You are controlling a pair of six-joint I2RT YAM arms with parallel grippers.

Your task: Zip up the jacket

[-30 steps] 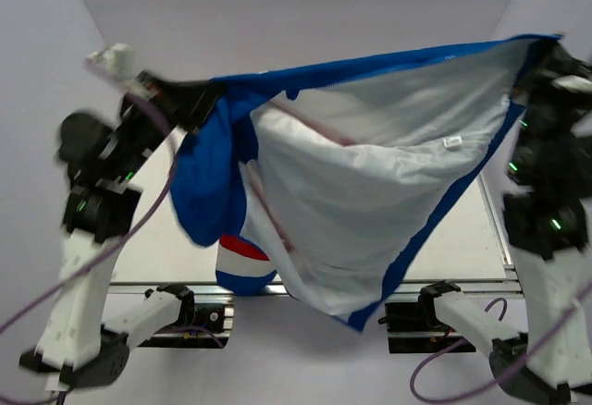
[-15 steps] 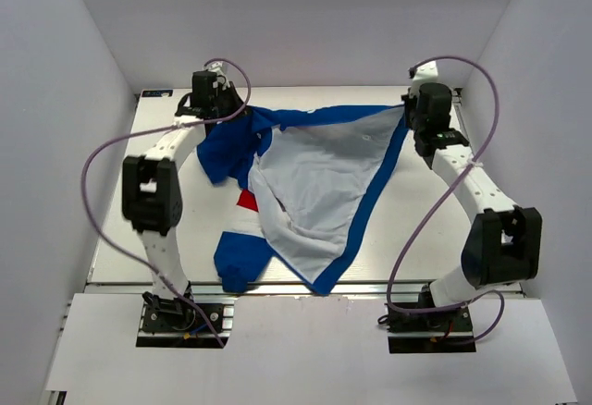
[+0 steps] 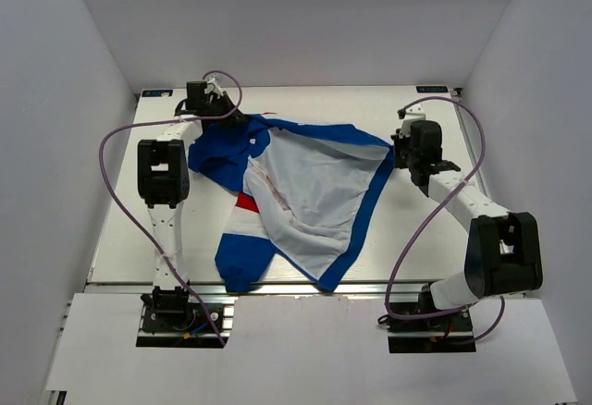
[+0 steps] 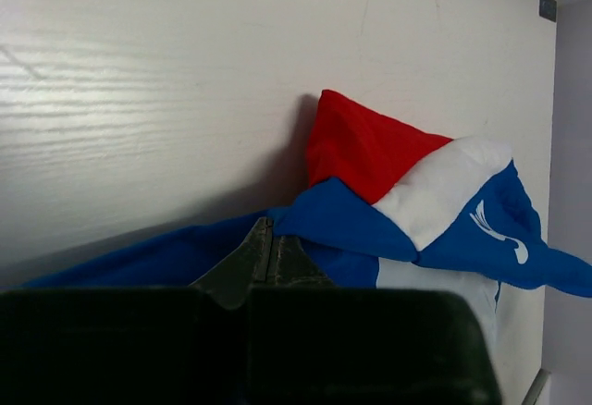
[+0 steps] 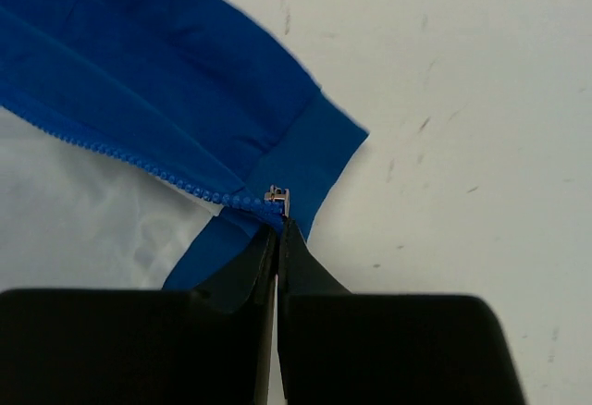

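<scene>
The blue jacket (image 3: 305, 192) lies open on the table, white lining up, with a red and white panel at its left. My left gripper (image 3: 225, 116) is shut on the jacket's blue fabric at the far left; in the left wrist view its jaws (image 4: 268, 239) pinch a blue fold below a red and white panel (image 4: 388, 169). My right gripper (image 3: 398, 153) is shut on the jacket's right corner; in the right wrist view it (image 5: 277, 229) pinches the fabric right at the metal zipper end (image 5: 277, 198) of the blue zipper teeth.
The white table (image 3: 425, 229) ends at a front edge with a rail near the arm bases. White walls enclose the left, right and back. Purple cables loop above both arms.
The jacket was held high and stretched near the camera. Both arms have lowered it onto the table, and the right gripper has moved inward and toward the front, slackening the top edge.
</scene>
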